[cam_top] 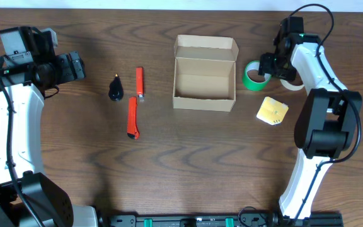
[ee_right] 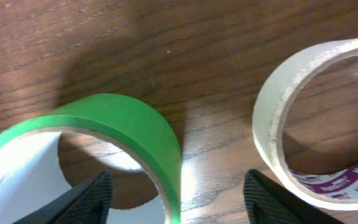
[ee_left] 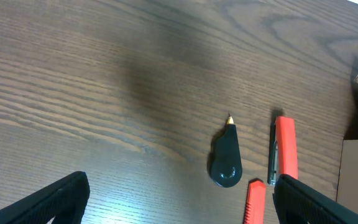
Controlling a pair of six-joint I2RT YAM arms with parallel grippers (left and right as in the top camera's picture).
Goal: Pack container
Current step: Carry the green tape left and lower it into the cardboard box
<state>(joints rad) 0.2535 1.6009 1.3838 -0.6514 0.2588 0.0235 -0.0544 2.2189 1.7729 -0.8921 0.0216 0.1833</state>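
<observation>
Across the dark brown worktop (cam_top: pixel 181 157), wood grain runs in long wavy bands under a dull sheen. A black rail (cam_top: pixel 188 221) lines its near edge between the two arm bases.

The container (cam_top: pixel 205 82) stands mid-worktop toward the far edge, a plain tan cardboard box with its flap lid folded back and its inside bare. Toward the left edge lie two orange utility knives, one (cam_top: pixel 140 84) above the other (cam_top: pixel 132 117), and a black teardrop-shaped piece (cam_top: pixel 116 89) with a small brass tip. Right of the box sit a green tape roll (cam_top: pixel 254 75), a cream tape roll (ee_right: pixel 309 124) with purple print inside that is partly hidden under the arm, and a yellow block (cam_top: pixel 272 110).

The left gripper (ee_left: pixel 179 205) hangs over bare wood near the left edge, jaws spread wide and holding nothing. The right gripper (ee_right: pixel 176 186) straddles the green roll's wall, jaws partly apart, one finger inside the ring and neither visibly touching it.
</observation>
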